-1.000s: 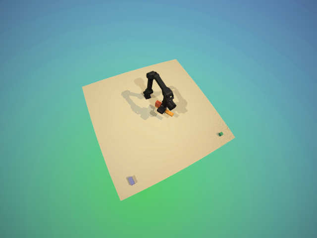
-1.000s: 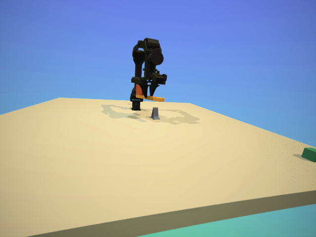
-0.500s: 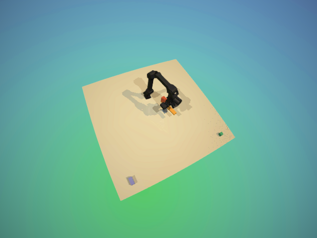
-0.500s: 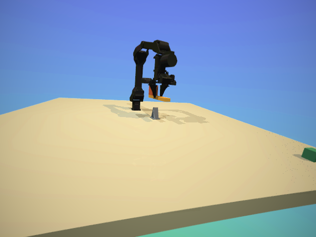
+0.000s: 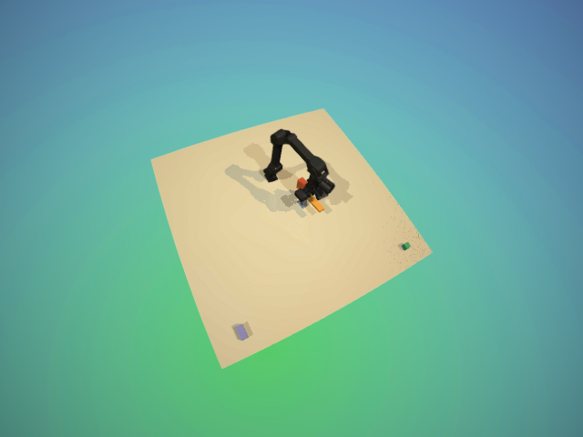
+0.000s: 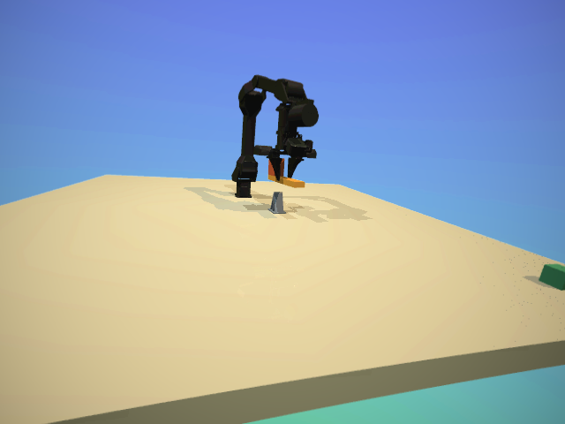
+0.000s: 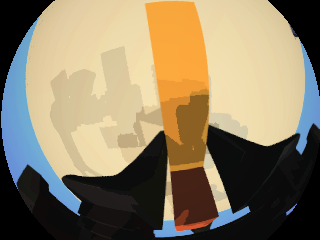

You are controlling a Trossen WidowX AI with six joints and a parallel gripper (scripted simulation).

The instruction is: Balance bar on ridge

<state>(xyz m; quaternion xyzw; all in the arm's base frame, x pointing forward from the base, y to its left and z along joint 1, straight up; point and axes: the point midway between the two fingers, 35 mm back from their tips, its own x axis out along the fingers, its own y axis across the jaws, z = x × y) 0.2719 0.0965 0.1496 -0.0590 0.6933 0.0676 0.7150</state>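
The bar [image 5: 317,205] [image 6: 291,182] [image 7: 175,47] is long, flat and orange, with a red block [image 5: 301,182] [image 6: 275,168] [image 7: 194,196] at one end. My gripper [image 5: 308,198] [image 6: 283,176] [image 7: 184,132] is shut on the bar near its red end and holds it in the air, roughly level. The ridge [image 5: 302,203] [image 6: 276,202] is a small grey wedge standing on the table just below the bar; the bar is clear of it. In the wrist view the ridge is hidden and only the bar, the fingers and shadows show.
The tan table [image 5: 235,244] [image 6: 182,296] carries a green block [image 5: 405,246] [image 6: 554,276] near its right edge and a purple block [image 5: 241,331] near the front left corner. The arm's base [image 5: 271,175] [image 6: 243,186] stands behind the ridge.
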